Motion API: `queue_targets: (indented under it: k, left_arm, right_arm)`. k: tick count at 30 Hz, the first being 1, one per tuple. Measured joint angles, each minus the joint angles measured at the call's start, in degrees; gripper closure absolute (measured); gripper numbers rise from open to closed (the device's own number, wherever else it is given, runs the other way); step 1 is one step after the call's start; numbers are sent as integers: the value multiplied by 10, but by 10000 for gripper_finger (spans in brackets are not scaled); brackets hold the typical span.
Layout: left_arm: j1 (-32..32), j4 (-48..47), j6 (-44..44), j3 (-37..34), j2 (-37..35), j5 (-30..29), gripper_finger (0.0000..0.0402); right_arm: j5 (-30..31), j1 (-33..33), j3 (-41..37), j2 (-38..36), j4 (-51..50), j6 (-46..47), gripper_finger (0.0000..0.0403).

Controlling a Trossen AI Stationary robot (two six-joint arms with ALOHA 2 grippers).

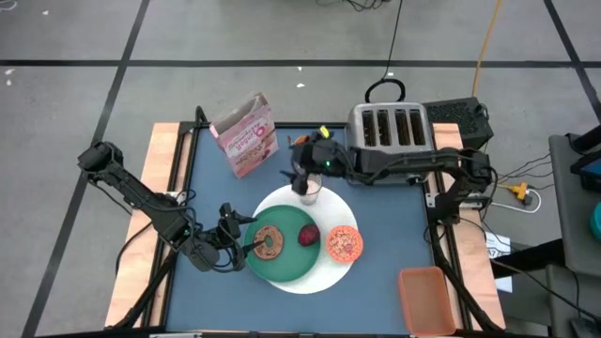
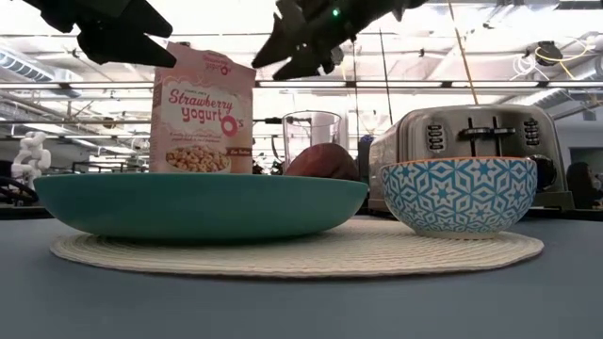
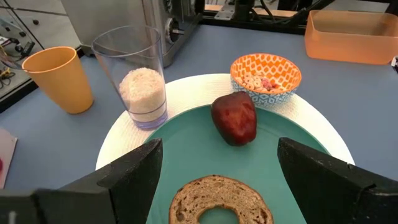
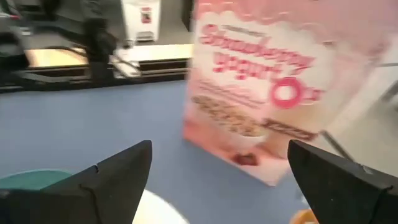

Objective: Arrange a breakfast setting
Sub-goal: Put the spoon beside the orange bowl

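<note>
Resting on the white round mat [image 1: 315, 274] near the table's front middle, the green plate [image 1: 282, 261] carries the bagel [image 1: 270, 242] and, beside it, the dark red fruit [image 1: 308, 235]. The small orange patterned bowl [image 1: 344, 243], holding cereal, sits on the mat just right of the plate. At the mat's far edge stands the milk glass [image 3: 138, 78], partly filled with something white; the orange cup [image 3: 58, 79] stands near it on the blue table [image 1: 376, 207]. The pink cereal box [image 1: 246, 137] stands upright farther back on the left, well apart from the mat.

The left gripper [image 1: 235, 231] hovers at the plate's left rim, its fingers [image 3: 127, 175] spread wide to either side of the bagel and holding nothing. The right gripper [image 1: 302, 171] hangs above the milk glass, facing the cereal box, jaws wide apart and empty. A silver four-slot toaster [image 1: 390, 131] stands at the back right, and an orange rectangular bin [image 1: 430, 299] sits at the front right corner.
</note>
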Motion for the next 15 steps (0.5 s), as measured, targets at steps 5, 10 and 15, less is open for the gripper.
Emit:
queue_targets:
  k: [5, 10, 15]
  left_arm:
    - [0, 0, -1, 0, 0, 0, 80]
    - [0, 0, -1, 0, 0, 0, 80]
    - [0, 0, -3, 0, 0, 0, 80]
  right_arm:
    - [0, -43, 1, 0, -25, -15, 35]
    - [0, -83, 1, 1, -63, -15, 35]
    - [-3, -113, 1, 13, -74, -15, 35]
